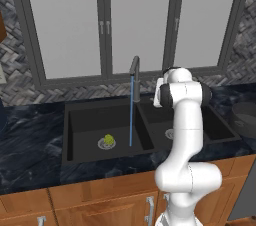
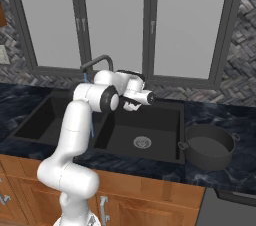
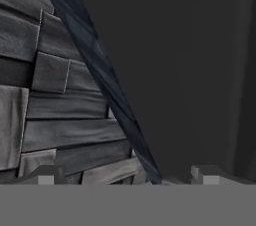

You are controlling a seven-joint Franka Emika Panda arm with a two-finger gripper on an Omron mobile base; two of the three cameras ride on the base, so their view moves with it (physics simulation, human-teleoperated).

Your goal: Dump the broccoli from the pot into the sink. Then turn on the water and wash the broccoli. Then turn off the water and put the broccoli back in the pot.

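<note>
Sink (image 1: pixel 80 120): matte black, two basins, set into the dark marbled table (image 1: pixel 30 145) below the windows, along its back edge.

Broccoli (image 1: pixel 107 141): one small yellow-green lump, resting on the silver drain ring of the left basin, near that basin's front wall.

Faucet (image 1: pixel 134 70): slim grey gooseneck at the back of the sink, over the divider between the basins. A thin blue stream of water (image 1: pixel 131 115) falls from its spout into the left basin, landing just beside the broccoli and apart from it.

Pot (image 2: pixel 209 145): round, low, dark grey, upright on the table just beside the right rim of the sink, mouth up; nothing visible inside.

Right basin drain (image 2: pixel 142 142): round, silver, bare.

Claw (image 3: pixel 125 177): tips spread wide, nothing between them. In the hand view they face a grey tiled wall (image 3: pixel 50 105) and a dark flat surface. In the right base view the hand sits above the back of the sink, close to the faucet.

Cabinets (image 1: pixel 100 200): wooden fronts with metal handles under the table's front edge.
</note>
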